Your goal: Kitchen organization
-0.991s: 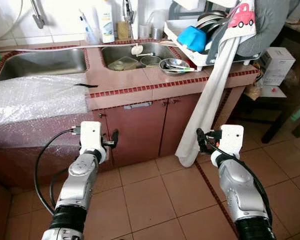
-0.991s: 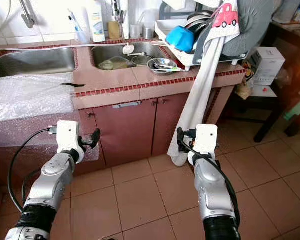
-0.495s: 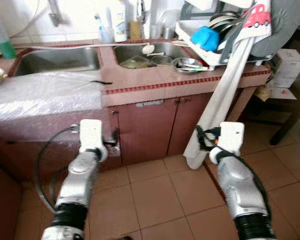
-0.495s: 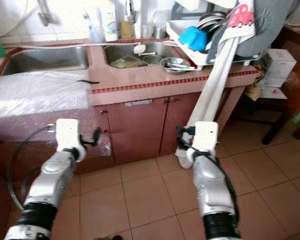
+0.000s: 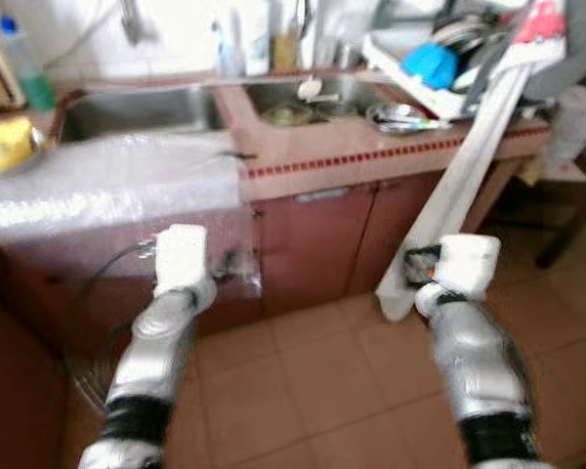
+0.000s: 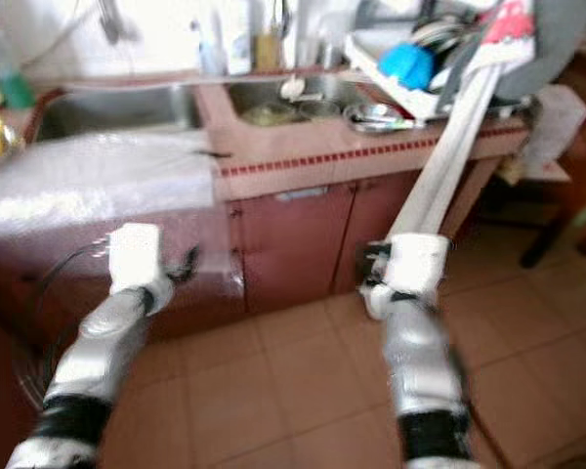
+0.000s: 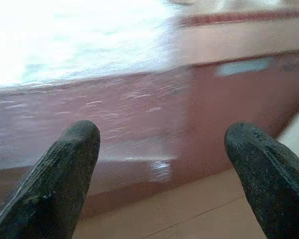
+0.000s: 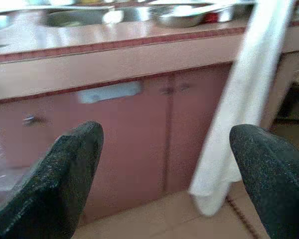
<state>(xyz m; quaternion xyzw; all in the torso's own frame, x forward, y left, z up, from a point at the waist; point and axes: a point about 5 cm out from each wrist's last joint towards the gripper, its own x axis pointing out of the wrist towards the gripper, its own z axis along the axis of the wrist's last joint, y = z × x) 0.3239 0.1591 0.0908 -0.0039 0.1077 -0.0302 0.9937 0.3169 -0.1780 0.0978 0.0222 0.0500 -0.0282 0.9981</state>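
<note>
I am holding both arms out low over the tiled floor (image 5: 313,381), facing the counter. My left gripper (image 7: 162,174) is standing with its jaws wide apart and nothing between them, pointing at the cabinet front where a sheet of bubble wrap (image 5: 107,181) is hanging over the counter edge. My right gripper (image 8: 164,174) is likewise spread wide and empty, pointing at the cupboard doors (image 8: 154,129) and a long white towel (image 5: 459,195) dangling almost to the floor. Beyond, two steel sinks (image 5: 142,109) are sitting in the pink countertop (image 5: 371,147), the further one holding bowls. A dish rack (image 6: 410,83) with a blue bowl (image 5: 432,64) is standing at the right end.
</note>
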